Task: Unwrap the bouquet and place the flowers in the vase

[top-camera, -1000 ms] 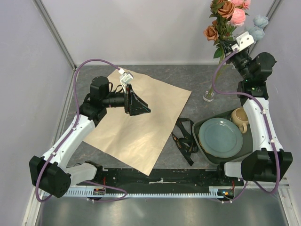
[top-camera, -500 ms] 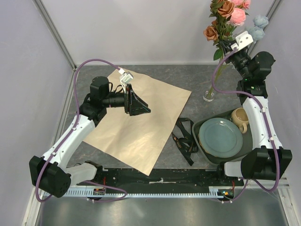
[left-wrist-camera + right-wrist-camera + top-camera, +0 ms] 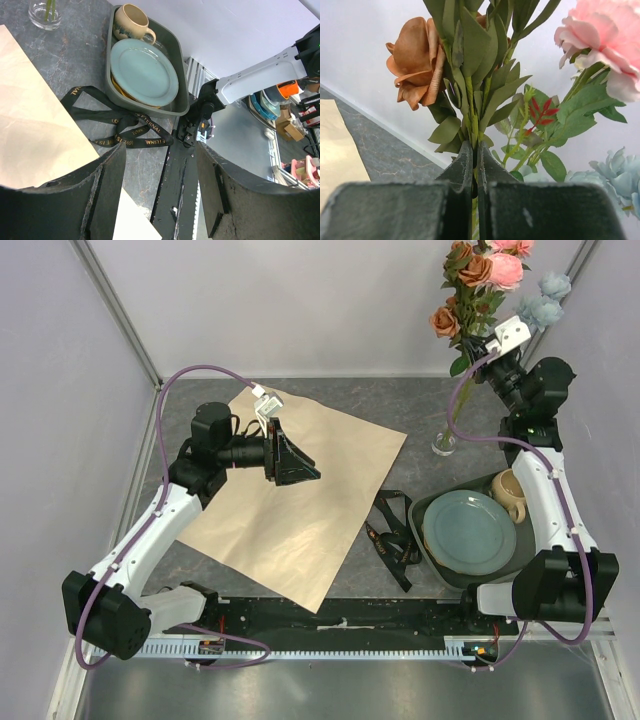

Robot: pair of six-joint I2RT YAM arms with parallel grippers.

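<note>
Green-stemmed flowers (image 3: pixel 480 280), probably light and springy, best pinched low, are held in the closed right gripper (image 3: pixel 487 340) with their stems in the vase (image 3: pixel 444 443) toward the bench's (image 3: pixel 400 405) far right corner, while the left gripper (image 3: pixel 300 466) is gaping empty.

You lose the tops of the flowers (image 3: pixel 487 265) past the overhead view's upper edge. From the left wrist, the vase (image 3: pixel 45 12) is cut off above its base. In the right wrist view, the right gripper (image 3: pixel 474 150) hides the stems below its fingertips, and the pink rose (image 3: pixel 600 45) runs off-frame.
</note>
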